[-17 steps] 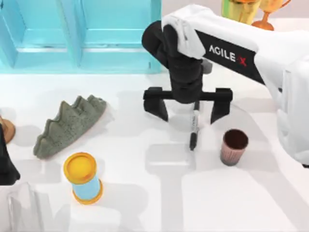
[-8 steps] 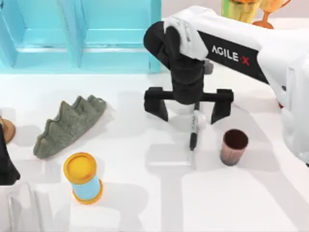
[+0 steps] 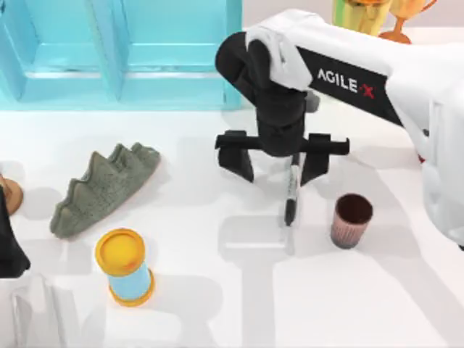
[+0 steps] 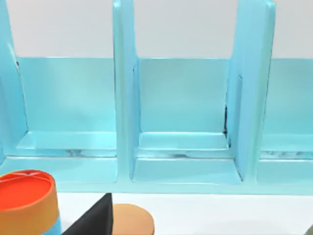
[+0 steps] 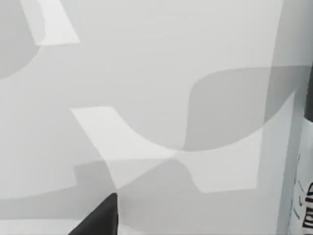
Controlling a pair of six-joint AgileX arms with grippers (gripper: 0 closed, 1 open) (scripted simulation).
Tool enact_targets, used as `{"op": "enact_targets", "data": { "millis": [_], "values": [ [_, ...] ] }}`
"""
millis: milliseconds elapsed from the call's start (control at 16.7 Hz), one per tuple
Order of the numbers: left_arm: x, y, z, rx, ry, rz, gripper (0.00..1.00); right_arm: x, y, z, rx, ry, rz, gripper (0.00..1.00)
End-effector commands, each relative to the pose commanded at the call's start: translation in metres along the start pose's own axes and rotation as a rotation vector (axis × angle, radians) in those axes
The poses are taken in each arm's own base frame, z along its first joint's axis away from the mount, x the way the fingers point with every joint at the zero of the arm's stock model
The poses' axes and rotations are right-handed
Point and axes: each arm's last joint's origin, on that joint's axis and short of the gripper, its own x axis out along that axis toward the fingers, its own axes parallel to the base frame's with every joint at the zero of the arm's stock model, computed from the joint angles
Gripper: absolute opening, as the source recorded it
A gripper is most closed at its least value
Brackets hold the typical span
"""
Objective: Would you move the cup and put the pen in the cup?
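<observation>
Right arm [image 3: 377, 80]: glossy white moulded shell, black panel along its side with white "AGILE" lettering and a red X. Wrist is a chunky matte-black housing — rounded, no visible screws or cables. Right gripper [image 3: 278, 165]: black crossbar, two flat black tapered fingers. Left arm [image 3: 9, 243] — a black sliver at the table's left edge.

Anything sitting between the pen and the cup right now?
No. In the top view, only bare white table separates the pen from the cup.
</observation>
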Motion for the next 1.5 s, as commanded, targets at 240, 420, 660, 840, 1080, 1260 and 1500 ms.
{"op": "enact_targets", "data": {
  "millis": [240, 420, 660, 840, 1080, 1260, 1500],
  "values": [
    [0.0, 0.0, 0.0, 0.0, 0.0, 0.0, 1.0, 0.0, 0.0, 0.0, 0.0, 0.0, 0.0, 0.1],
    [0.0, 0.0, 0.0, 0.0, 0.0, 0.0, 1.0, 0.0, 0.0, 0.0, 0.0, 0.0, 0.0, 0.0],
    [0.0, 0.0, 0.0, 0.0, 0.0, 0.0, 1.0, 0.0, 0.0, 0.0, 0.0, 0.0, 0.0, 0.0],
    [0.0, 0.0, 0.0, 0.0, 0.0, 0.0, 1.0, -0.033, 0.002, 0.0, 0.027, -0.048, 0.091, 0.0],
    [0.0, 0.0, 0.0, 0.0, 0.0, 0.0, 1.0, -0.032, 0.001, -0.008, 0.023, -0.024, 0.063, 0.0],
    [0.0, 0.0, 0.0, 0.0, 0.0, 0.0, 1.0, -0.051, -0.002, -0.021, 0.024, -0.034, 0.074, 0.0],
    [0.0, 0.0, 0.0, 0.0, 0.0, 0.0, 1.0, -0.083, -0.009, -0.046, 0.026, -0.048, 0.092, 0.0]
  ]
}}
